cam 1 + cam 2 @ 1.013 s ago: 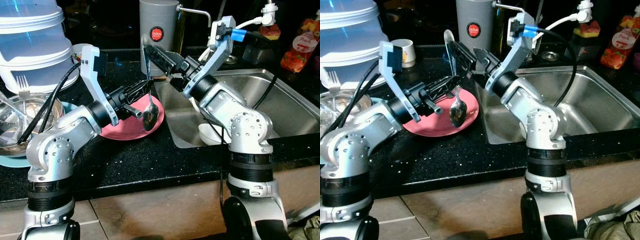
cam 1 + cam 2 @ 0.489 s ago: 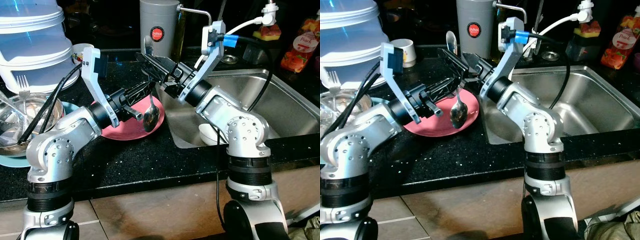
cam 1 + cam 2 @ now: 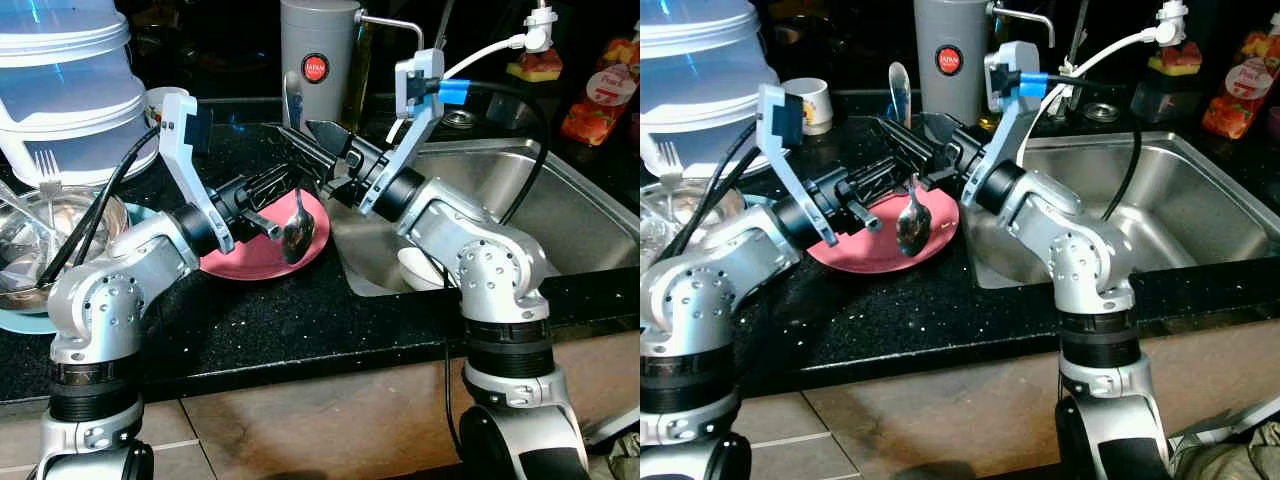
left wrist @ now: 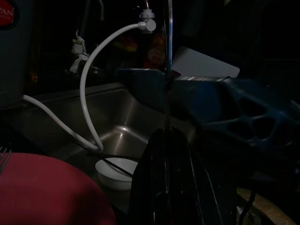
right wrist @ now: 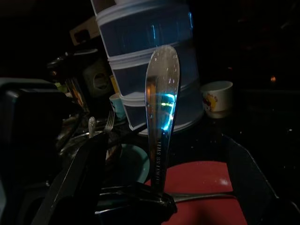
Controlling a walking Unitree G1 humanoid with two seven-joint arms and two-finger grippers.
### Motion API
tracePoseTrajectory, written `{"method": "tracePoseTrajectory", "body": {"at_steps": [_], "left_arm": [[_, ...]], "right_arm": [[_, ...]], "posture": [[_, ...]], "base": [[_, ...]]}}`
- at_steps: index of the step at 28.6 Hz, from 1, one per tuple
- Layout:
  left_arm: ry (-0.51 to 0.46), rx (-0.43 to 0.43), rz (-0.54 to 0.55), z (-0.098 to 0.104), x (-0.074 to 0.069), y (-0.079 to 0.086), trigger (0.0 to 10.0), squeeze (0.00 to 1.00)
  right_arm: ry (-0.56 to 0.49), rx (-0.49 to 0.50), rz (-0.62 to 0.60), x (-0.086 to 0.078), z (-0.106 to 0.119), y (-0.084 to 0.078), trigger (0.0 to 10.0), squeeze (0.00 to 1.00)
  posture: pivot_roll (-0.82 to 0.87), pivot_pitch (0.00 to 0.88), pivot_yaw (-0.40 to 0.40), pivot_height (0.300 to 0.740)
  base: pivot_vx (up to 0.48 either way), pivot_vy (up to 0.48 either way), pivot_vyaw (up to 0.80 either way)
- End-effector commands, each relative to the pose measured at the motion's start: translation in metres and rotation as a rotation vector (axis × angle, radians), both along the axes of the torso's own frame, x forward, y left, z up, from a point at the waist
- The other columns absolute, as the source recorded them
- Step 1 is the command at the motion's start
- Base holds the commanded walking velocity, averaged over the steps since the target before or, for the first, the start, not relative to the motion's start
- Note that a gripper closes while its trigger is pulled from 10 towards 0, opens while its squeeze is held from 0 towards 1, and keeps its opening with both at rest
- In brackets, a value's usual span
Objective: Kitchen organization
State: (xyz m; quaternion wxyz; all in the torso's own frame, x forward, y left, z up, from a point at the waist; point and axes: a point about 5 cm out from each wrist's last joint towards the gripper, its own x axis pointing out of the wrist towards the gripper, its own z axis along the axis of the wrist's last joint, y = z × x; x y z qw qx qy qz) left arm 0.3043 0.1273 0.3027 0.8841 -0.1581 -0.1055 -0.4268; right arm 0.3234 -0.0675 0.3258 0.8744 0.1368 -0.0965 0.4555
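Left claw (image 3: 290,186) is clenched on a spoon (image 3: 296,222), held upright with the bowl hanging just below the fingertips, above a red plate (image 3: 262,256) on the black table (image 3: 250,330); the handle rises above the claw; right claw (image 3: 300,150) is set just beyond and above the left claw, its two fingers spread to either side of the spoon's handle tip (image 5: 161,89), whether touching cannot be told; a steel sink (image 3: 520,215) lies on the right side of both claws, a white bowl (image 3: 425,268) seen inside it; a grey canister (image 3: 318,50) stands behind the claws; stacked white containers (image 3: 65,90) and a metal bowl with a fork (image 3: 45,175) sit well apart, to the left claw's left.
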Motion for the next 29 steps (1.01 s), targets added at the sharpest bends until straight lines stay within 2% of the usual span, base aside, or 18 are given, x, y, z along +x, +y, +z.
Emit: {"method": "tracePoseTrajectory", "body": {"at_steps": [1, 8, 9, 10, 11, 12, 29], "left_arm": [[-0.015, 0.005, -0.023, 0.003, -0.002, -0.002, 0.0, 0.00], [-0.015, 0.015, -0.028, 0.001, -0.003, -0.003, 0.0, 0.00], [-0.015, 0.016, -0.027, 0.001, -0.003, -0.003, 0.0, 0.00], [-0.015, 0.016, -0.027, 0.001, -0.003, -0.003, 0.0, 0.00], [-0.015, 0.016, -0.027, 0.001, -0.003, -0.003, 0.0, 0.00], [-0.015, 0.016, -0.027, 0.001, -0.003, -0.003, 0.0, 0.00], [-0.013, 0.027, -0.026, -0.001, -0.002, -0.003, 0.0, 0.00]], "right_arm": [[-0.004, -0.014, -0.022, 0.001, -0.002, -0.002, 10.0, 0.00], [0.014, 0.023, -0.080, 0.007, 0.000, -0.006, 10.0, 0.00], [0.014, 0.027, -0.084, 0.008, 0.000, -0.007, 9.8, 0.00], [0.017, 0.036, -0.092, 0.009, 0.001, -0.008, 5.9, 0.00], [0.017, 0.036, -0.092, 0.009, 0.001, -0.008, 5.9, 0.00], [0.021, 0.048, -0.101, 0.010, 0.001, -0.009, 0.0, 0.00], [0.030, 0.097, -0.142, 0.014, 0.005, -0.015, 0.0, 0.00]], "posture": [[0.05, 0.077, -0.025, 0.740], [0.05, 0.078, -0.024, 0.740], [0.05, 0.078, -0.024, 0.740], [0.05, 0.078, -0.024, 0.740], [0.05, 0.078, -0.024, 0.740], [0.05, 0.078, -0.024, 0.740], [0.05, 0.076, -0.022, 0.740]], "base": [[0.000, 0.000, 0.00], [0.000, 0.000, 0.00], [0.000, 0.000, 0.00], [0.000, 0.000, 0.00], [0.000, 0.000, 0.00], [0.000, 0.000, 0.00], [0.000, 0.000, 0.00]]}}
